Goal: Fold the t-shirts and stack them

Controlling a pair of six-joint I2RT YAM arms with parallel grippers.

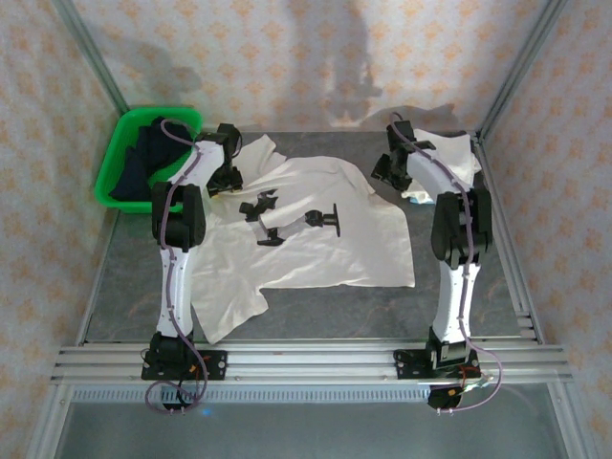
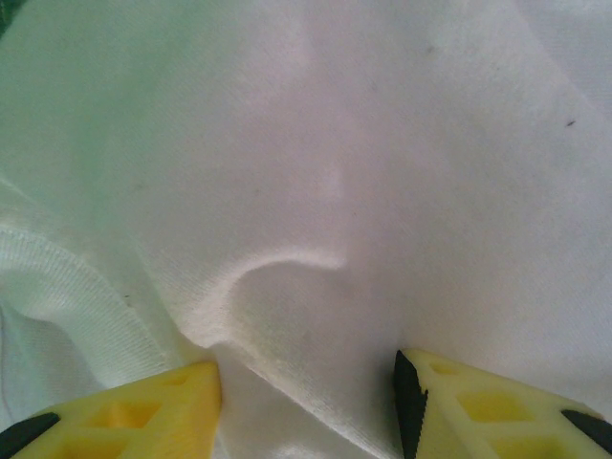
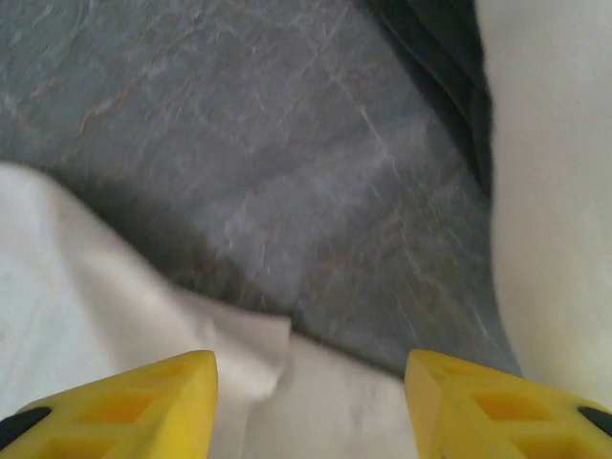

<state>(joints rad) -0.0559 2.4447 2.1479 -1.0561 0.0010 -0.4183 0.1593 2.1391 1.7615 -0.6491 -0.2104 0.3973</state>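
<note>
Left claw (image 2: 308,371) over t-shirt (image 1: 363,249), green basket (image 1: 119,130) beside

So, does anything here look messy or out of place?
Yes: the white t-shirt lies rumpled and crooked, one corner trailing toward the near edge; folded clothes sit stacked in the far right corner.

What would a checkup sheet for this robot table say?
Surface: grey table, stone-patterned.
Job's things: spread shirt in the middle, wrinkled, with black print; folded clothes stacked at the right back.
Clutter: green basket at the left back, dark clothes inside.
Tools: left tool open, over white cloth; right tool open, over the table by a cloth edge.
Cables: cable runs along the left arm; another along the right.
Surroundings: patterned walls, metal frame.
</note>
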